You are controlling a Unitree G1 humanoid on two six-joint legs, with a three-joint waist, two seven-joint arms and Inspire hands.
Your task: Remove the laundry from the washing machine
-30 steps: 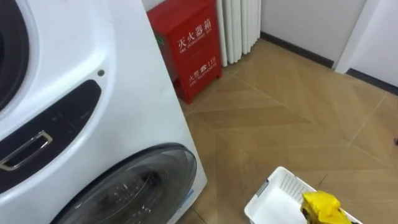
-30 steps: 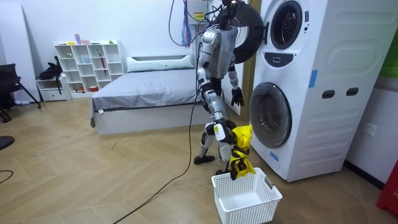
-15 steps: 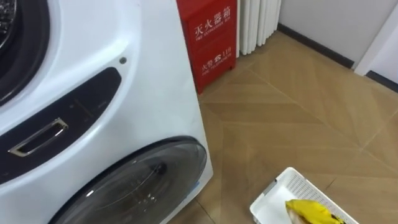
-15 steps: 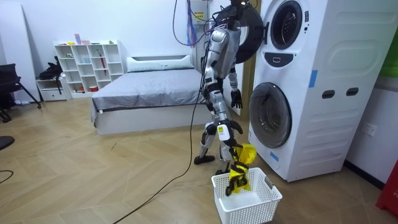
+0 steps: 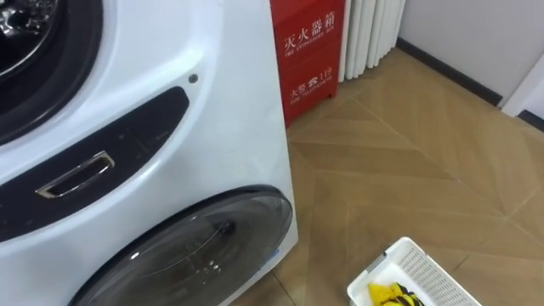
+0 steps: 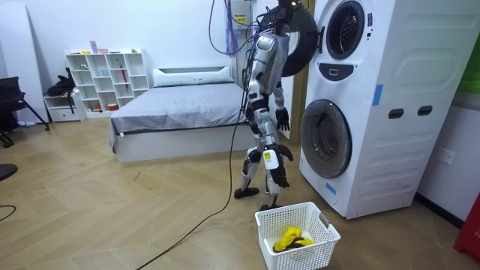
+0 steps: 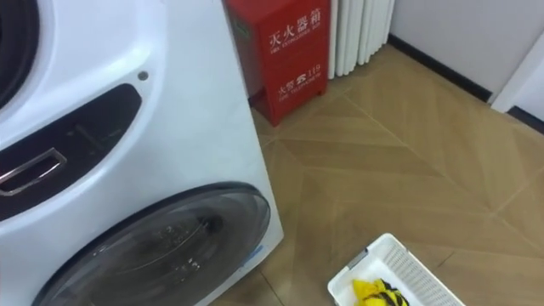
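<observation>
Indoors, a bedroom with a pale wooden herringbone floor holds a tall white washing machine at the right of the room view. It has two round doors, one above the other. The lower door is shut, and the upper drum has its dark door swung open. The robot stands upright just beside the machine, near the centre of the room view. One red cabinet and one white radiator stand against the wall at the top of the left eye view. One bed and one white shelf unit fill the left half of the room view. One white slatted basket sits on the floor at the bottom centre, in front of the robot's feet. Inside it lies one yellow garment with black markings, crumpled on the bottom. The right hand hangs above the basket, apart from the garment and holding nothing. It is spread open. The left hand hangs higher, at hip level, and it is open too.
</observation>
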